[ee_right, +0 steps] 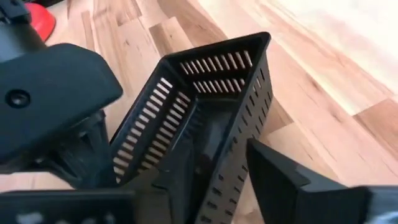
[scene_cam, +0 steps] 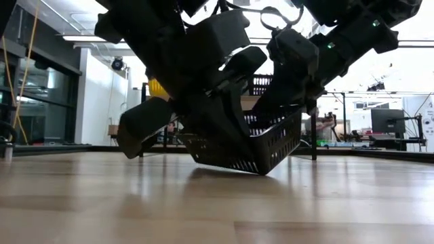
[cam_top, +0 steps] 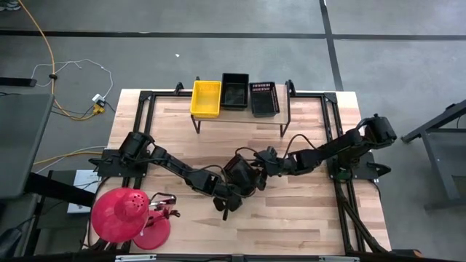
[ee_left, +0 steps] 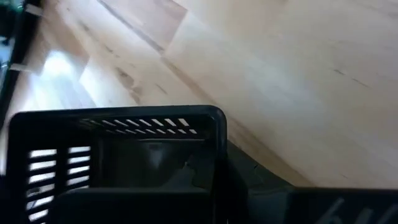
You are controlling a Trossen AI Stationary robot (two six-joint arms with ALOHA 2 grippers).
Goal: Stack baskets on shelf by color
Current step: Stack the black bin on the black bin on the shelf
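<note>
Tilting corner-down above the table, black basket (scene_cam: 261, 146) sits clamped in left pincer (cam_top: 231, 191).

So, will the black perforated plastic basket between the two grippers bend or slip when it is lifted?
The black perforated plastic basket keeps its shape though tilted on one edge, so probably stiff. Slotted walls suggest it is light. Its smooth plastic could slip, so it may tip.

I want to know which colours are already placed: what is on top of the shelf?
On the shelf stand three baskets in a row: a yellow basket, then two black baskets. Their insides look empty; whether any hides another nested beneath cannot be seen.
</note>
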